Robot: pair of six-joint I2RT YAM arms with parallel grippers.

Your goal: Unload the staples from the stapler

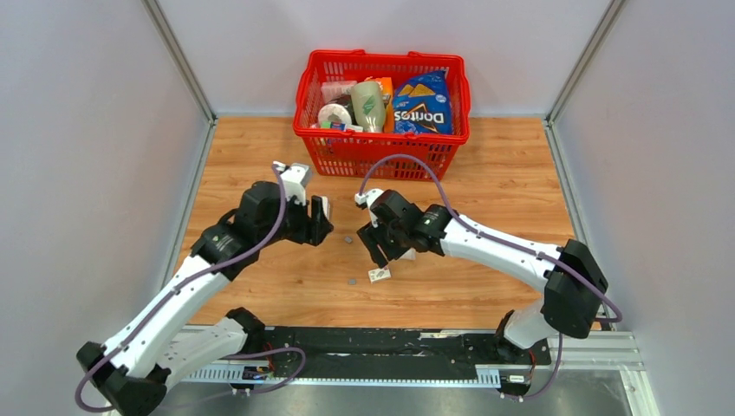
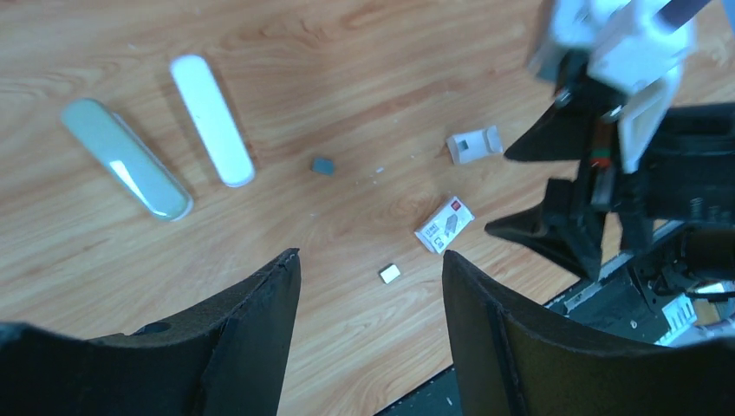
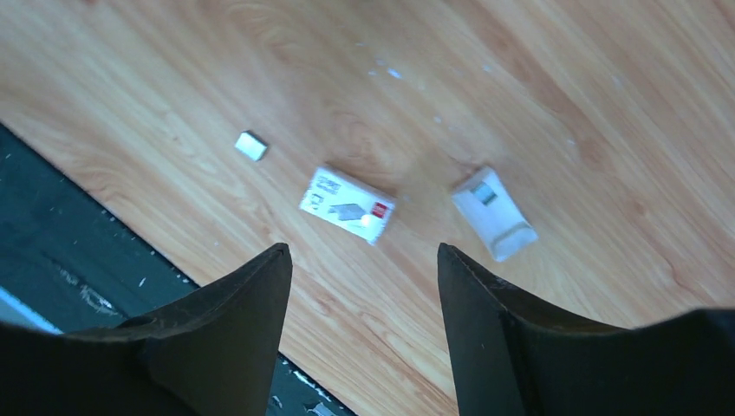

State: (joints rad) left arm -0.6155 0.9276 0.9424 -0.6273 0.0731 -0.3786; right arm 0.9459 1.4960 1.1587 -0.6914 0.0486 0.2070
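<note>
Two long rounded stapler parts lie side by side on the wooden table in the left wrist view, one pale green [image 2: 126,159] and one white [image 2: 211,120]. My left arm hides the green one and part of the white one in the top view. A small white staple box [image 2: 444,224] lies further right and also shows in the right wrist view [image 3: 347,204] and the top view [image 1: 379,275]. A white plastic piece [image 3: 492,212], a small white block [image 3: 251,145] and a grey bit [image 2: 322,165] lie nearby. My left gripper [image 2: 371,253] is open and empty above the table. My right gripper [image 3: 362,245] is open and empty above the box.
A red basket [image 1: 381,149] with a Doritos bag [image 1: 422,104] and other goods stands at the back of the table. The black base rail [image 1: 390,342] runs along the near edge. The two grippers [image 1: 319,221] [image 1: 379,247] hang close together at mid-table.
</note>
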